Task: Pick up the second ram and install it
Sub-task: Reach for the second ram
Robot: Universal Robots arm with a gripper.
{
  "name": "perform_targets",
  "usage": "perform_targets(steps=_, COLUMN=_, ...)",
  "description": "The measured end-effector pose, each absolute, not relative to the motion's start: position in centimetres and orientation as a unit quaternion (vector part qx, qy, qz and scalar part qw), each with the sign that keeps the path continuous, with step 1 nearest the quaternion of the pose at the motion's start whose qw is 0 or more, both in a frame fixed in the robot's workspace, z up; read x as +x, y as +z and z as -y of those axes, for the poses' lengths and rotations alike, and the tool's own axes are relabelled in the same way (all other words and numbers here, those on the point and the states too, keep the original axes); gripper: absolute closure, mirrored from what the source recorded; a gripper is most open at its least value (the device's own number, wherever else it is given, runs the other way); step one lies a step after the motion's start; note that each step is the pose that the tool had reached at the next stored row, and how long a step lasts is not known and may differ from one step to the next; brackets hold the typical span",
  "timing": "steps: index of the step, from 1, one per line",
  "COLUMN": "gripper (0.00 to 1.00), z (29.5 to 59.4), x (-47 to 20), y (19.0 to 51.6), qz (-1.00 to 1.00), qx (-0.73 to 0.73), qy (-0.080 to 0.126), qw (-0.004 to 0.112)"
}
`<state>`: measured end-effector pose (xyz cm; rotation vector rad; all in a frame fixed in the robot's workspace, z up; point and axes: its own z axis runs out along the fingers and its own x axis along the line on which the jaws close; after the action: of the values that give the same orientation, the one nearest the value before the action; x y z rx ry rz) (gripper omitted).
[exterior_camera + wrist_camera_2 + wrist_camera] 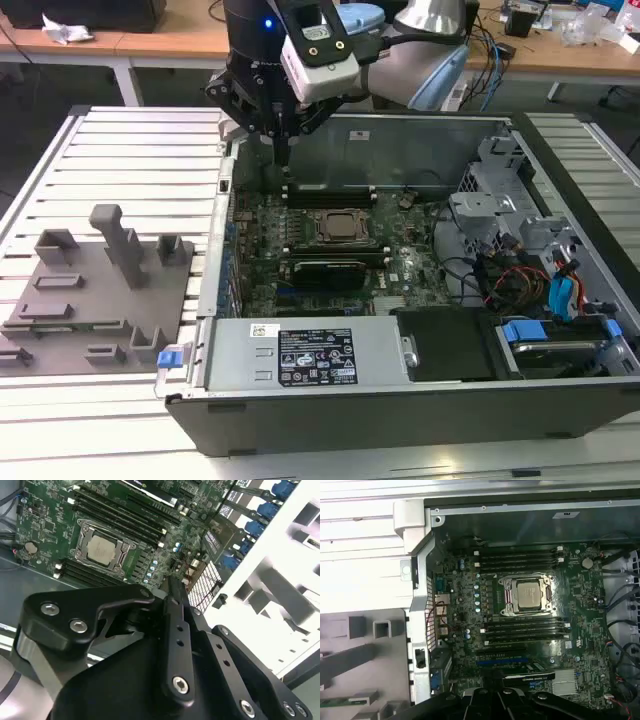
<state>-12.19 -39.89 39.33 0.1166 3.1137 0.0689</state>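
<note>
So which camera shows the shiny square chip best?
The first wrist view: it looks straight down on the chip. The second wrist view shows the chip slanted; the exterior view, from farther off.

The ram (342,700) is a long, narrow green stick. It lies lengthwise in a slot of the grey holder (380,680), outside the case.

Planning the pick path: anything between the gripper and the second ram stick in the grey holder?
Yes: the case's side wall. The gripper hangs over the motherboard inside the case; the second ram lies in the grey holder outside it. Nothing else visible between them.
</note>
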Motion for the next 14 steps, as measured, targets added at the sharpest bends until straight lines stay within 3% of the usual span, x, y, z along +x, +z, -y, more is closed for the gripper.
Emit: perform_targets(steps=14, gripper=0.89, z=39.9, x=-18.2, y=39.3, qz=-0.999, qx=0.037, qy=0.022, qw=0.013)
